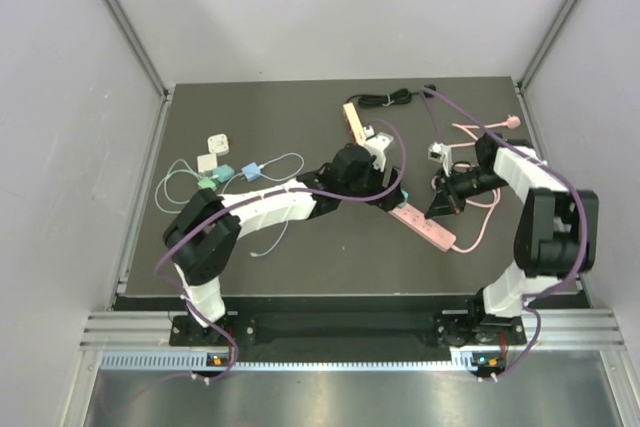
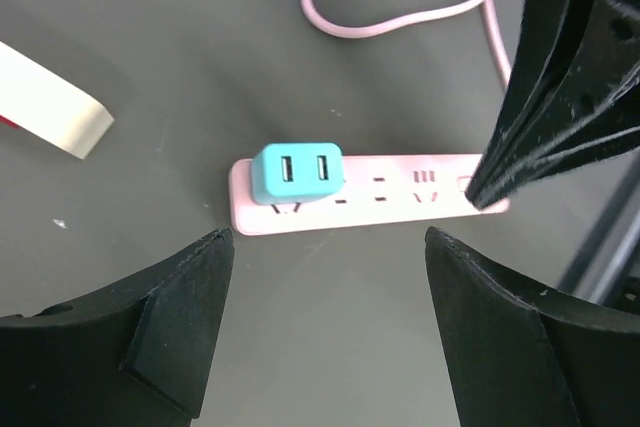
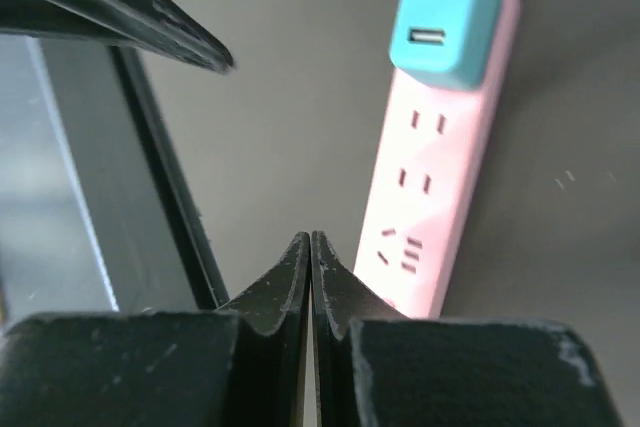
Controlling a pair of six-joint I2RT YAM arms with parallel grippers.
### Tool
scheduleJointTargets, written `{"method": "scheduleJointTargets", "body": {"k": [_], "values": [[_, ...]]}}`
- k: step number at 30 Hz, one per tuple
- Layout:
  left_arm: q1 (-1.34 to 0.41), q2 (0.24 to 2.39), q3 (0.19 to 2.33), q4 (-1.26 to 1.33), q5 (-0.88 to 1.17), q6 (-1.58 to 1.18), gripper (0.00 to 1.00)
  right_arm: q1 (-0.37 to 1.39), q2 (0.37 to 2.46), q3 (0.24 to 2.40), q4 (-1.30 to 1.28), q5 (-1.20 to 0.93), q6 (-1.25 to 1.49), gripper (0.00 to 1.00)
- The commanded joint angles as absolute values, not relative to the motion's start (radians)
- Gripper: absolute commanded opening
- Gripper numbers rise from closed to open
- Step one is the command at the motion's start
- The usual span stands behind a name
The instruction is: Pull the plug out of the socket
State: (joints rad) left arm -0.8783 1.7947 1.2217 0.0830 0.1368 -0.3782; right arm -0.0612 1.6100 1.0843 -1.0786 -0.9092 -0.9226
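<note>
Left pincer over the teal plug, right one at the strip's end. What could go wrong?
The shut right pincer only hovers near the far end of the pink strip, so pulling the teal plug may lift the strip too. The plug sits off-centre in the open left pincer; closing may shove it.

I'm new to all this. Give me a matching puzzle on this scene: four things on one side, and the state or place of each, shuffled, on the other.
Things:
1. teal two-port plug
2. pink plastic power strip
3. left gripper
4. right gripper

States or places:
A. shut, at the strip's plug-free end
B. lying flat on the dark table
C. open, hovering over the plug
D. plugged into one end of the strip

Pairs: 1-D, 2-B, 3-C, 4-A
</note>
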Motion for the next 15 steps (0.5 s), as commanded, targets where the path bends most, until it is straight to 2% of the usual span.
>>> {"method": "scheduleJointTargets", "body": {"k": [1,3,6,12,15], "values": [[-0.896,1.825,1.305,0.036,0.03,-0.322,0.82,-0.069,1.745,1.181,-1.356,-1.081,-1.204,0.0],[-0.908,1.851,1.333,0.015,0.009,-0.311,0.81,-0.071,1.828,1.222,-1.462,-1.097,-1.267,0.0],[-0.919,1.881,1.351,0.005,-0.055,-0.299,0.81,-0.074,1.856,1.235,-1.46,-1.114,-1.256,0.0],[-0.931,1.94,1.42,-0.047,-0.09,-0.278,0.79,-0.074,1.848,1.201,-1.248,-1.074,-1.014,0.0],[-0.934,1.968,1.456,-0.063,-0.091,-0.268,0.79,-0.074,1.885,1.204,-1.223,-1.06,-0.962,0.0]]}}
